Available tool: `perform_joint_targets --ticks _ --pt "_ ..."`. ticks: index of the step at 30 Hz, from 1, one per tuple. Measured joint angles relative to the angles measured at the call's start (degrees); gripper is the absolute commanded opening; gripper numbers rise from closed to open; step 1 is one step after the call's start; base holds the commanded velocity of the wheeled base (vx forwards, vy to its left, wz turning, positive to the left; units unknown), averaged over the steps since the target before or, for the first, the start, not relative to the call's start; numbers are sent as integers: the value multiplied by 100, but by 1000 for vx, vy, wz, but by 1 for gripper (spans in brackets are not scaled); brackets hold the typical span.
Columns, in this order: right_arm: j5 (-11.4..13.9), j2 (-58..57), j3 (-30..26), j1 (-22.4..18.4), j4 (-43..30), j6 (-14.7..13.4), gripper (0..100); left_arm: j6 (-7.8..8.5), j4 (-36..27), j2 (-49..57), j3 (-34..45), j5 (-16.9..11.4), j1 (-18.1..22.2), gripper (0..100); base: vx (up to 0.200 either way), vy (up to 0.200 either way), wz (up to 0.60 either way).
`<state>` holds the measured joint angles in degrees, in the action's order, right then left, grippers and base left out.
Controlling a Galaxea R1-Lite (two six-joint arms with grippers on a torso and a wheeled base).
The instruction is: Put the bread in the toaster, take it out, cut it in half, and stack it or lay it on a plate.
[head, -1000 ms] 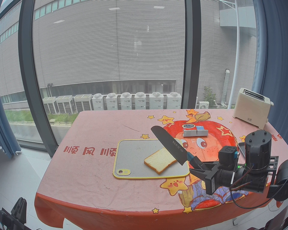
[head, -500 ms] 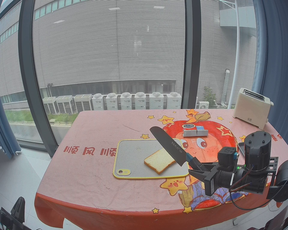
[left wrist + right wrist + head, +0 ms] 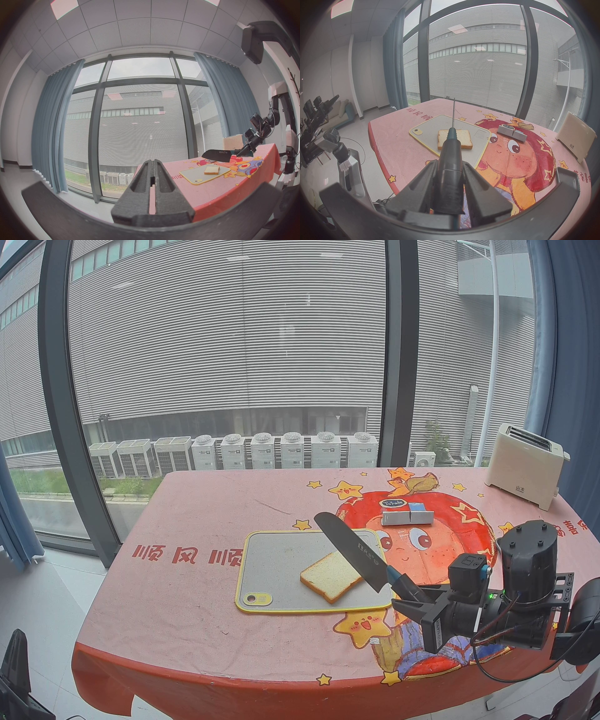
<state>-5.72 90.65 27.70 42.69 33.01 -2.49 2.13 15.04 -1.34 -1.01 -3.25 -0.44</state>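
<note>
Gripping the knife [image 3: 357,548] by its handle, the right gripper [image 3: 407,590] has its fingers pinching the handle from both sides, above the near right part of the desk [image 3: 206,502]. The dark blade slants up and away from the gripper, edge downward. It crosses above the right end of the bread [image 3: 331,577]; the left wrist view shows a gap between blade and slice.

The bread, one whole uncut slice, lies flat on the right half of the grey, yellow-rimmed cutting board [image 3: 275,565], at mid-desk. The toaster [image 3: 525,465] stands at the far right corner, well apart from the board. A small grey and blue block [image 3: 407,514] sits between toaster and board.

The left gripper [image 3: 153,175] is off the desk's left side, well apart from the board. Its fingers are pressed together, holding nothing.
</note>
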Motion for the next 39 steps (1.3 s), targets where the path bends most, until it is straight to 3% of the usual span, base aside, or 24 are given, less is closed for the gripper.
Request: perform_joint_targets --ticks 15,30,39 --pt "-62 1 -96 74 2 26 0 84 -65 -599 -450 -706 -280 0 0 0 0" --pt "-137 50 -152 155 2 93 0 88 -13 -3000 -1897 -914 -997 0 0 0 0" --pt "-158 65 -173 151 0 143 0 108 189 -4270 -2437 -1150 -1130 0 0 0 0"
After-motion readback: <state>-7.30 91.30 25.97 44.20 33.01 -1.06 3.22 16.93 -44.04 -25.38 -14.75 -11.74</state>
